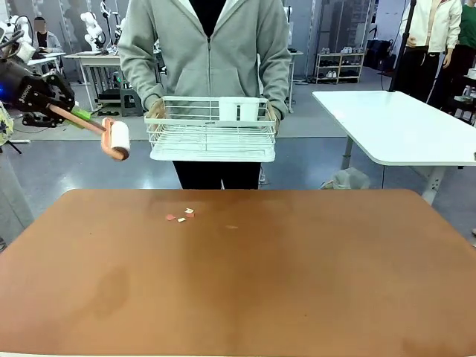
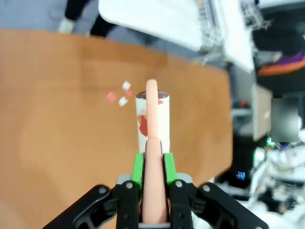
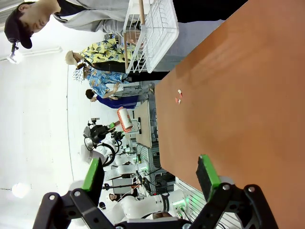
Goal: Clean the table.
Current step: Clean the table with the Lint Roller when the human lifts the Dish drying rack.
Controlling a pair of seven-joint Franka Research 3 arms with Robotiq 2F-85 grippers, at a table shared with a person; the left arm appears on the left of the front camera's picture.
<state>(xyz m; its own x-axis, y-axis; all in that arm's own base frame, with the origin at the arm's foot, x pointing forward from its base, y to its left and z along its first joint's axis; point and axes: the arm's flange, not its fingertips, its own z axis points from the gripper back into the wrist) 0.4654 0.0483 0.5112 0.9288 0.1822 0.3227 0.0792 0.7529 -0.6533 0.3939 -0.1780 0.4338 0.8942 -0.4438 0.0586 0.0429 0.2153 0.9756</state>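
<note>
The reddish-brown table (image 1: 245, 290) carries a few small pink and white scraps (image 1: 181, 216) near its far left. Beyond the table's left far corner my left gripper (image 1: 74, 113) is shut on the pink handle of a lint roller (image 1: 117, 139), held in the air. In the left wrist view the green pads (image 2: 138, 167) clamp the handle, and the roller (image 2: 152, 121), with red bits stuck to it, hovers near the scraps (image 2: 121, 95). My right gripper (image 3: 149, 174) stands open above the table (image 3: 238, 95), holding nothing.
A person at the far side holds a white wire rack (image 1: 212, 130) in both hands above the table's far edge. A white table (image 1: 394, 123) stands at the back right, and other people stand in the background.
</note>
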